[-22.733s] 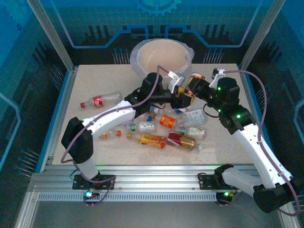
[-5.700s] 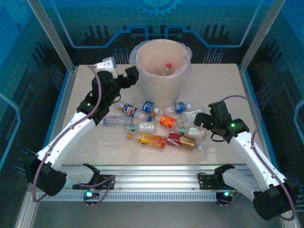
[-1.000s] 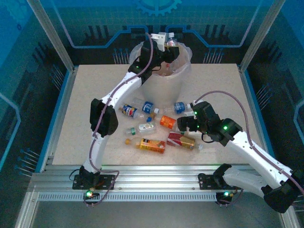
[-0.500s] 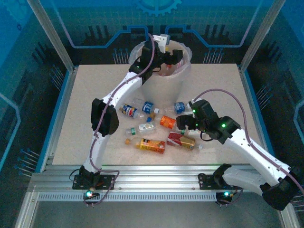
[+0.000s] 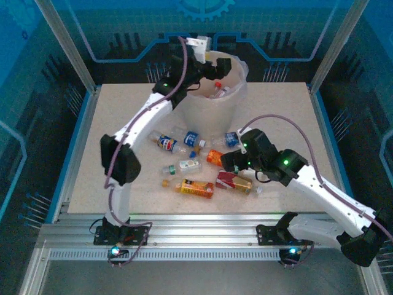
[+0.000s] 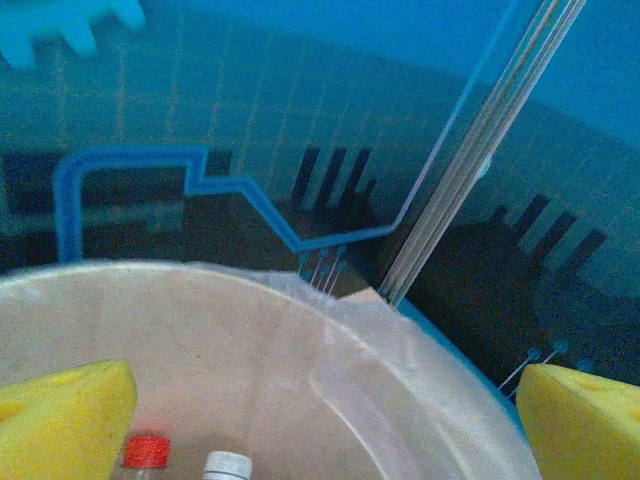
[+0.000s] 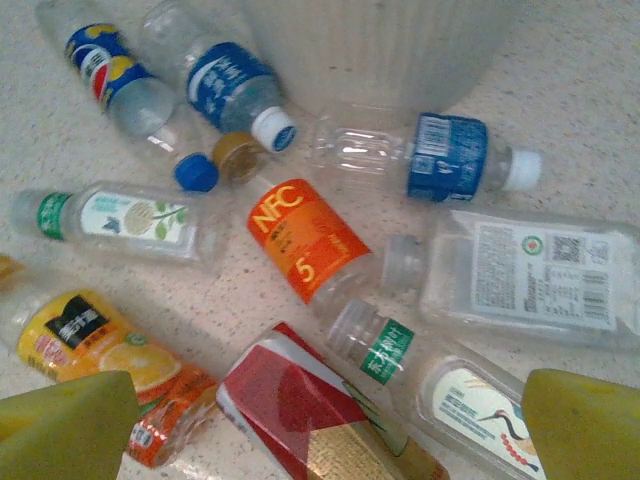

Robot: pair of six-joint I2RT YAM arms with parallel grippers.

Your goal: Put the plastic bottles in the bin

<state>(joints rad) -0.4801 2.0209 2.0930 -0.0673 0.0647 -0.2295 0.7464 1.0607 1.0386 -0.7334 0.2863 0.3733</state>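
Note:
The bin (image 5: pixel 212 104) stands at the back of the table, and two bottle caps, red (image 6: pixel 146 450) and white (image 6: pixel 226 465), show inside it. My left gripper (image 5: pixel 207 63) hangs open and empty over the bin's left rim (image 6: pixel 300 290), its yellow pads (image 6: pixel 60 420) far apart. Several plastic bottles lie in front of the bin. Among them are an orange-labelled one (image 7: pixel 305 240), a red-and-gold one (image 7: pixel 310 420), a blue-labelled one (image 7: pixel 450 155) and a green-necked one (image 7: pixel 450 385). My right gripper (image 5: pixel 230 161) hovers open well above the red-and-gold bottle (image 5: pixel 233 181), touching nothing.
More bottles lie to the left: a Pepsi one (image 5: pixel 166 143), a green-and-white one (image 5: pixel 186 166) and an orange-juice one (image 5: pixel 196 187). Blue enclosure walls and metal posts (image 6: pixel 480 150) stand close behind the bin. Bare tabletop (image 5: pixel 110 123) lies to the left.
My left gripper has opened and dropped its bottle into the bin, then drawn slightly left. My right gripper has slid left over the bottles on the table.

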